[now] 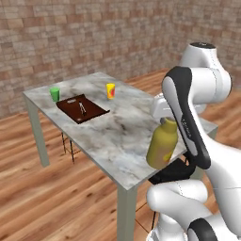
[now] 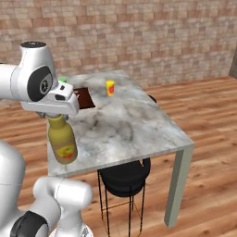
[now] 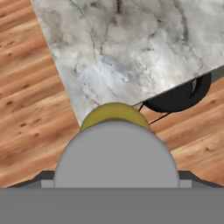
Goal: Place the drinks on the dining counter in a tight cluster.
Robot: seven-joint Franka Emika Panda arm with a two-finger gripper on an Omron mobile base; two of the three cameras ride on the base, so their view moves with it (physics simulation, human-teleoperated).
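1. The end effector (image 2: 54, 115) grips the yellow bottle (image 2: 62, 141) by its neck, with the jaws spread wide around it; the fingertips themselves are hidden.
2. In the right base view the bottle hangs tilted at left centre, just over the tabletop's (image 2: 134, 129) near-left corner. Its red and yellow label faces the camera.
3. In the left base view the bottle (image 1: 162, 143) sits right of centre, partly behind the dark forearm, above the near edge of the tabletop (image 1: 108, 136).
4. In the hand view the bottle's grey cap (image 3: 116, 155) fills the lower centre, with a yellow rim of the bottle's shoulder showing above it. The tabletop's (image 3: 131, 52) corner lies in the upper half.
5. A green cup (image 1: 55, 94) stands at the upper left of the left base view, near the far corner.
6. A yellow cup (image 1: 110, 91) stands upper centre, well apart from the green one.
7. A dark brown board (image 1: 81, 109) lies between the cups and toward the camera, with a small metal utensil on it.
8. A black stool (image 2: 124, 178) stands under the tabletop, lower centre in the right base view.
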